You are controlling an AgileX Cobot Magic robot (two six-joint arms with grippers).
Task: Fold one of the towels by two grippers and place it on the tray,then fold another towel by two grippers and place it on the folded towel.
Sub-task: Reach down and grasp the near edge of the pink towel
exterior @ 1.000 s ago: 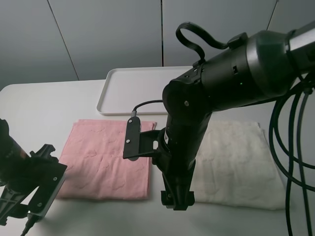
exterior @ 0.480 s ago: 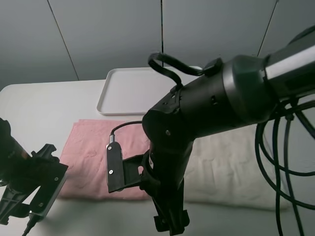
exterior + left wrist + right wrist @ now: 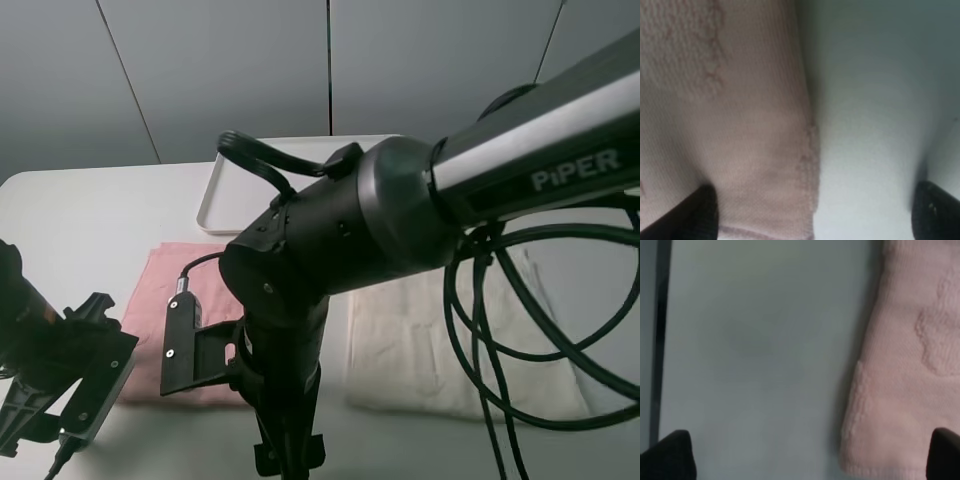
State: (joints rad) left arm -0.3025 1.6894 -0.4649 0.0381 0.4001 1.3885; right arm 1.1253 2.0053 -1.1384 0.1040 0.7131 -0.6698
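Note:
A pink towel lies flat on the left of the table, with a white towel flat to its right. The white tray stands behind them. My right arm reaches across and hides much of the pink towel. Its gripper is low at the front edge. In the right wrist view the right gripper is open, with a pink towel corner near one finger. In the left wrist view my left gripper is open, with a pink towel corner between its fingertips.
The white table runs to a grey wall behind. Black cables hang from the right arm over the white towel. My left arm sits at the near left corner.
My right arm has swung left and toward the near edge, from between the two towels to over the pink one. The left arm has not moved.

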